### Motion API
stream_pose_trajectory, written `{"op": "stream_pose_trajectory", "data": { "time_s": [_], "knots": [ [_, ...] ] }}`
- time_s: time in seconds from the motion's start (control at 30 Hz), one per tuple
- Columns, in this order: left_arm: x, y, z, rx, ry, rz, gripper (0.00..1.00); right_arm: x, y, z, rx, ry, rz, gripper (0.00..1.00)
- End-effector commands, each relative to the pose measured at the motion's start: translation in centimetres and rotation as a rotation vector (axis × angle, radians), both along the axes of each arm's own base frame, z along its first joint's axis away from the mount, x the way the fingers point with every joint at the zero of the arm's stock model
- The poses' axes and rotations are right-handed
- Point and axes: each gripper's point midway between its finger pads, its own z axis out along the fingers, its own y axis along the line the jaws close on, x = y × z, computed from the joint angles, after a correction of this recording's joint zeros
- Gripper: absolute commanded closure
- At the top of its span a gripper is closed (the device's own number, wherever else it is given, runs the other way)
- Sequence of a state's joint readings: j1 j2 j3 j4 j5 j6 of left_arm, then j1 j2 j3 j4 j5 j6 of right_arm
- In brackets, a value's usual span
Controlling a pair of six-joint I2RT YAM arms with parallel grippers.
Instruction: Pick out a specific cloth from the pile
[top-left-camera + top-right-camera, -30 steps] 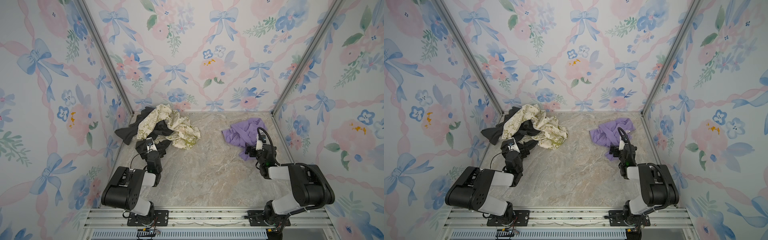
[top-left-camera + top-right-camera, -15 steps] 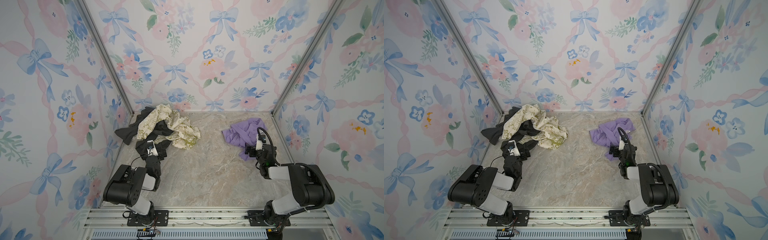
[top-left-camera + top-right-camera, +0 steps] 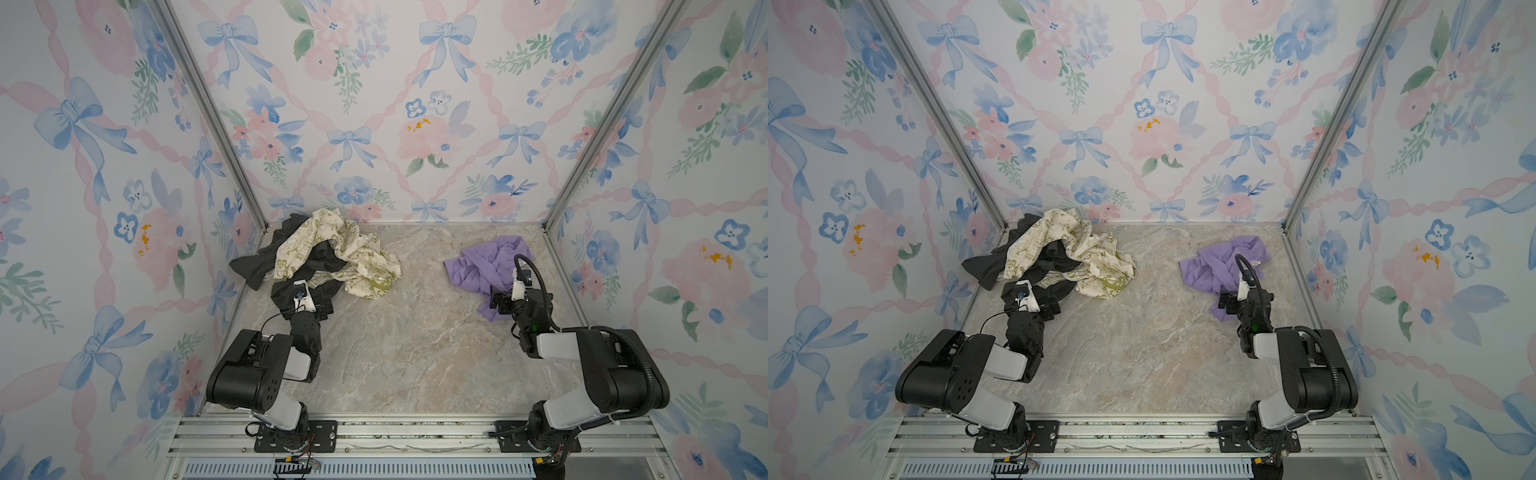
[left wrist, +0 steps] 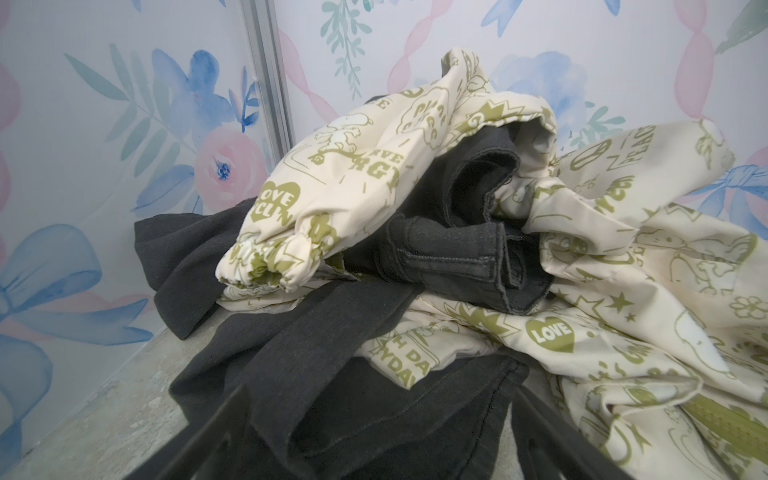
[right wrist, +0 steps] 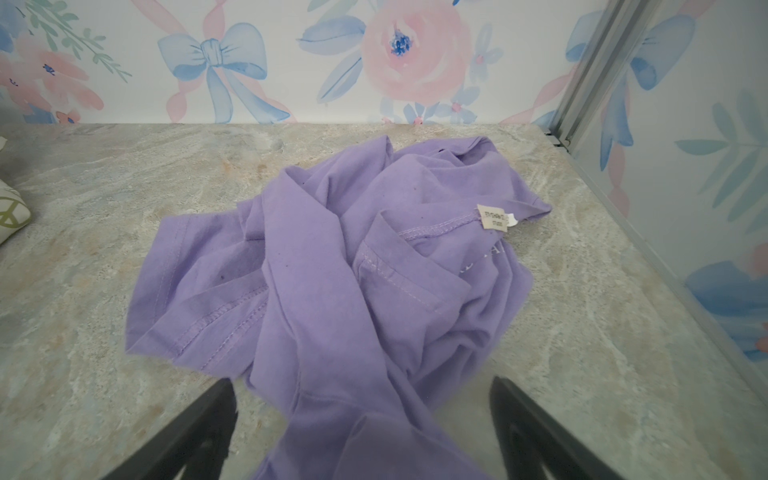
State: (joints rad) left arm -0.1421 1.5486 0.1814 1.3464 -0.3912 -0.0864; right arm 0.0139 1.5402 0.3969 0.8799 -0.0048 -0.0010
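The lilac cloth (image 3: 486,266) (image 3: 1221,266) lies crumpled by itself at the back right of the table, its small white label (image 5: 493,217) showing. The pile (image 3: 324,257) (image 3: 1059,253), a cream printed garment tangled with dark grey ones (image 4: 415,249), sits at the back left. My right gripper (image 3: 517,297) (image 5: 365,415) is open, and its jaws straddle the near tail of the lilac cloth without closing on it. My left gripper (image 3: 309,305) (image 4: 380,419) is open too, low over the dark grey cloth at the pile's near edge.
Floral walls close in the marble table (image 3: 415,340) on three sides, with aluminium posts (image 3: 582,166) in the back corners. A metal rail (image 3: 395,432) carrying both arm bases runs along the front. The right wall stands close beside the lilac cloth.
The left arm has folded back slightly, drawing its gripper a little toward the front. The right arm and the cloths have not moved.
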Motion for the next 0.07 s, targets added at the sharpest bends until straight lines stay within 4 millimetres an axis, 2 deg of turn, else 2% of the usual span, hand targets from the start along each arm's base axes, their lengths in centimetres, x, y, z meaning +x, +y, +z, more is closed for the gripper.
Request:
{"op": "stream_pose_trajectory", "data": {
  "time_s": [0.0, 0.03],
  "knots": [
    [0.08, -0.14, 0.41, -0.006, -0.02, -0.017, 0.02, 0.09, -0.11, 0.13, 0.012, -0.014, -0.005, 0.03],
    [0.05, -0.1, 0.41, -0.004, -0.02, -0.016, 0.02, 0.08, -0.14, 0.12, 0.01, -0.014, -0.006, 0.03]
  ]
}}
